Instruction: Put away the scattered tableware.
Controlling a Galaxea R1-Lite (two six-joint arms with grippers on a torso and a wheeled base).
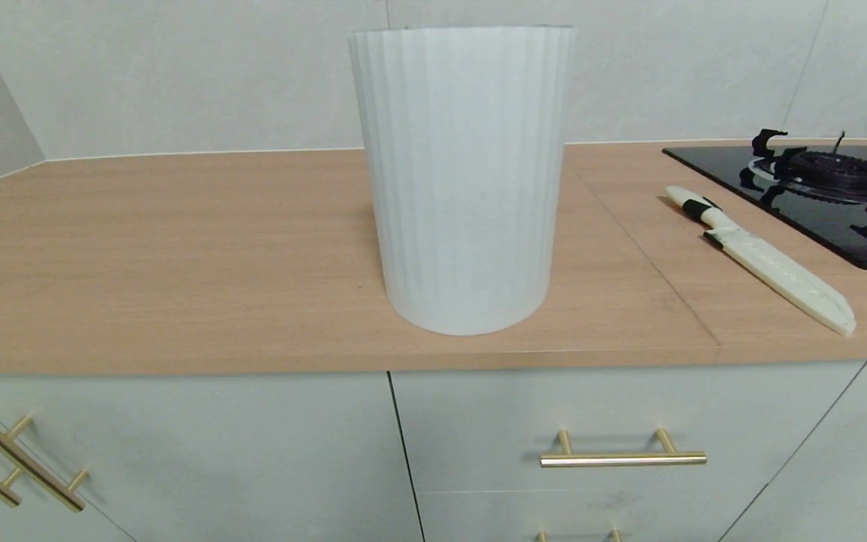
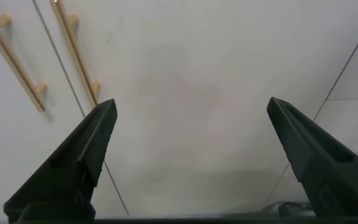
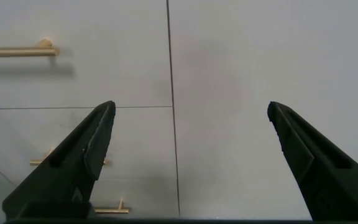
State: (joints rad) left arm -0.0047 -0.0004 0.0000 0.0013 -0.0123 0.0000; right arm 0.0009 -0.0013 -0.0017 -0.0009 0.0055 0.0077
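Note:
A tall white ribbed container [image 1: 463, 181] stands upright on the wooden countertop [image 1: 177, 256], near its front edge at the middle. To its right lies a cream-coloured knife [image 1: 765, 260] with a black-banded handle, blade pointing toward the counter's front edge. My left gripper [image 2: 191, 112] is open, facing pale cabinet fronts with nothing between its fingers. My right gripper [image 3: 191, 115] is also open and empty, facing drawer fronts.
A black gas hob [image 1: 825, 188] sits at the back right of the counter, just beyond the knife. Below the counter are pale cabinet doors and drawers with brass handles [image 1: 622, 455]. Tiled wall runs behind the counter.

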